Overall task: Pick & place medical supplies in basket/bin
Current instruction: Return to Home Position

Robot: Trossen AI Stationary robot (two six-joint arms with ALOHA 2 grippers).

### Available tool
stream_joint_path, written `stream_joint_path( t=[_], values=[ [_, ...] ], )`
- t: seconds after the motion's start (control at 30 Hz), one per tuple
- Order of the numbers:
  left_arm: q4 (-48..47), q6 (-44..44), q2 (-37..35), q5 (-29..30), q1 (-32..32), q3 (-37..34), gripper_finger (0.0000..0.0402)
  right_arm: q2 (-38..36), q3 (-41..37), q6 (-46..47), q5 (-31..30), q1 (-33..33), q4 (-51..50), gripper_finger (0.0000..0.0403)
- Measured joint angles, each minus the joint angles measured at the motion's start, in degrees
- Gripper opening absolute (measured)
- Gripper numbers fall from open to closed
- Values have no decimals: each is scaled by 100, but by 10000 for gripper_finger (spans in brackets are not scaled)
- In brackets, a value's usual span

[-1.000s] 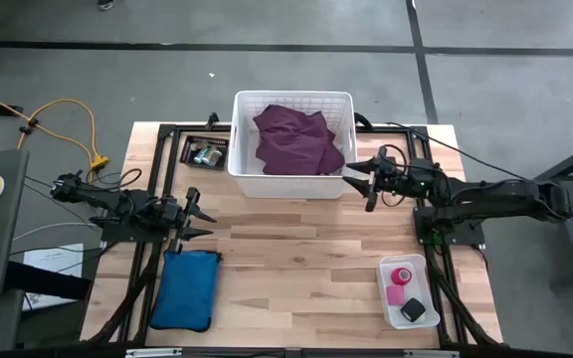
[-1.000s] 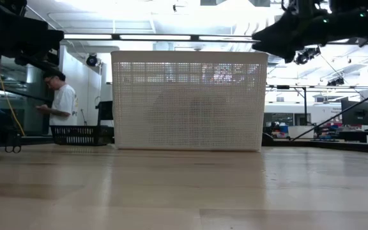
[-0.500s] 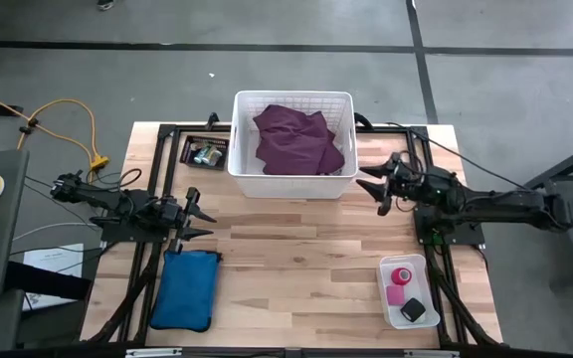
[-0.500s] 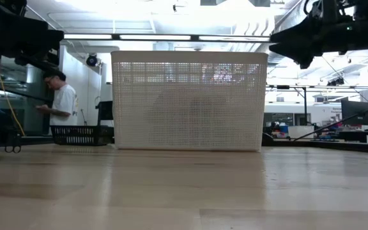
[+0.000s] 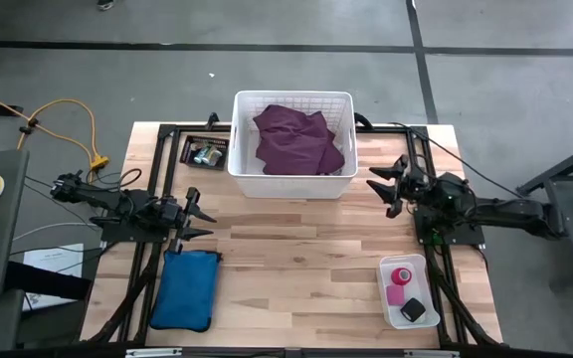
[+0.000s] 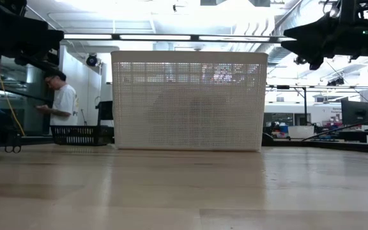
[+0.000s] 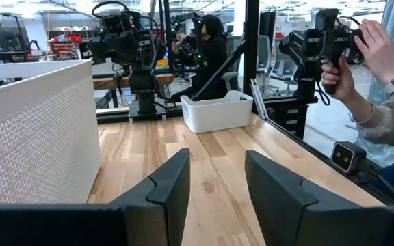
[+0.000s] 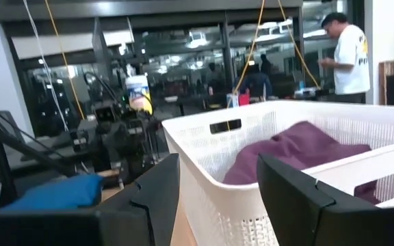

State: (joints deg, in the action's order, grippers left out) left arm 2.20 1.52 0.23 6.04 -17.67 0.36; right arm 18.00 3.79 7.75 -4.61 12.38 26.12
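High view: right pincer point(image 5: 379, 191), spread and empty, hangs over the counter point(image 5: 296, 249) just off the right front corner of the white basket point(image 5: 293, 96), where the purple cloth point(image 5: 296, 139) lies heaped. The pink tape roll point(image 5: 401, 274) and small black block point(image 5: 414, 309) sit in a small tray point(image 5: 386, 298) toward the front edge on the right arm's side, well apart from the left pincer point(image 5: 207, 221), also spread, parked near a blue pouch point(image 5: 184, 288).
Low view: the basket fills the middle, and a person point(image 6: 61, 105) stands in the room beyond.
Wrist views: each finger pair gapes with nothing between; judged, no pick is pending, and the basket wall is the nearest obstacle to the right arm.
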Motion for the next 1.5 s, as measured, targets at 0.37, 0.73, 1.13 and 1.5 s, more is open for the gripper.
stream_joint_path(
  t=[0.37,0.73,1.13,1.5],
  values=[
    [0,0,0,-1,0,0,135,-684,-258,-55,3,0,-16,181],
    [0,0,0,0,0,0,135,-1136,-332,-115,20,0,-207,181],
    [0,0,0,-1,-1,0,135,-1634,-337,-153,27,0,-872,181],
    [0,0,1,-1,0,0,135,-1764,-340,-41,22,0,-1366,181]
  ],
)
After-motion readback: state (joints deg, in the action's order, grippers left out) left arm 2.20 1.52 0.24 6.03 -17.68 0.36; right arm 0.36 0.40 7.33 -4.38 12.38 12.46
